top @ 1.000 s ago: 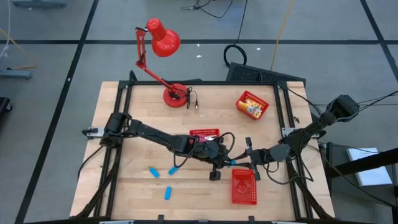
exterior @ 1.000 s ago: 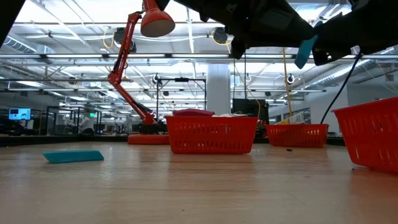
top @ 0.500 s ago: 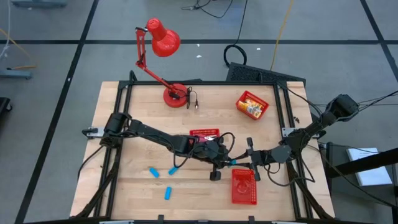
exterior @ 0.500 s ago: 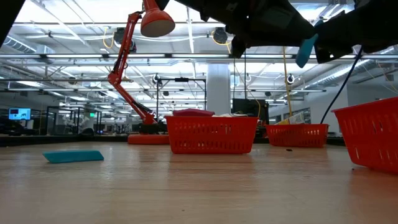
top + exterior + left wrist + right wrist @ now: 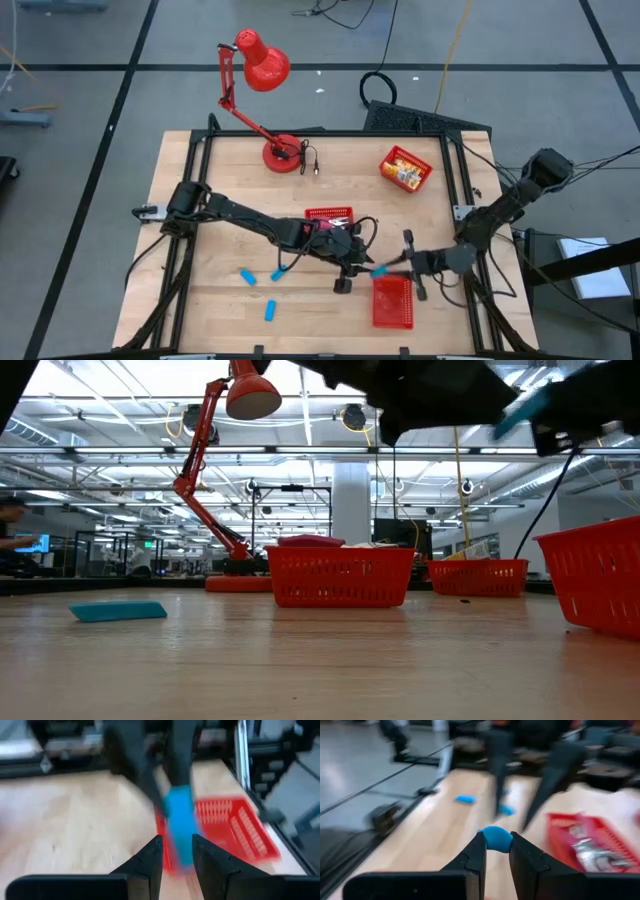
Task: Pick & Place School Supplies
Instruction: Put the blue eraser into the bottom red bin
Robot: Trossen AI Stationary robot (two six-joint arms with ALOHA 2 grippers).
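Observation:
My right gripper (image 5: pixel 392 268) is shut on a small blue block (image 5: pixel 381 270), in the air by the far edge of the near red basket (image 5: pixel 392 302). My left gripper (image 5: pixel 347 271) is open just left of the block and level with it. In the left wrist view the block (image 5: pixel 180 827) stands in front of the gap between the left fingers. Three more blue blocks (image 5: pixel 247 277), (image 5: pixel 279 274), (image 5: pixel 270 311) lie flat on the table. Yellow-and-white packets fill the far right basket (image 5: pixel 404 167). My right gripper pinches the blue block between its two fingers at one end (image 5: pixel 496 838). It comes level from the table's right side, with the block pointing on toward the left gripper. The block is lifted clear of the table and shows tilted in the low view (image 5: pixel 525 408).
A third red basket (image 5: pixel 329 214), holding metal tools (image 5: pixel 585 851), sits at the table's middle, partly under the left arm. The red desk lamp (image 5: pixel 265 65) stands on its base (image 5: pixel 283 153) at the far edge. Bare wood lies at the near left.
My right gripper has carried the blue block a little toward the table's near edge and right, toward the near red basket. The block has drawn away from the left gripper and tipped. The blocks on the table have stayed put.

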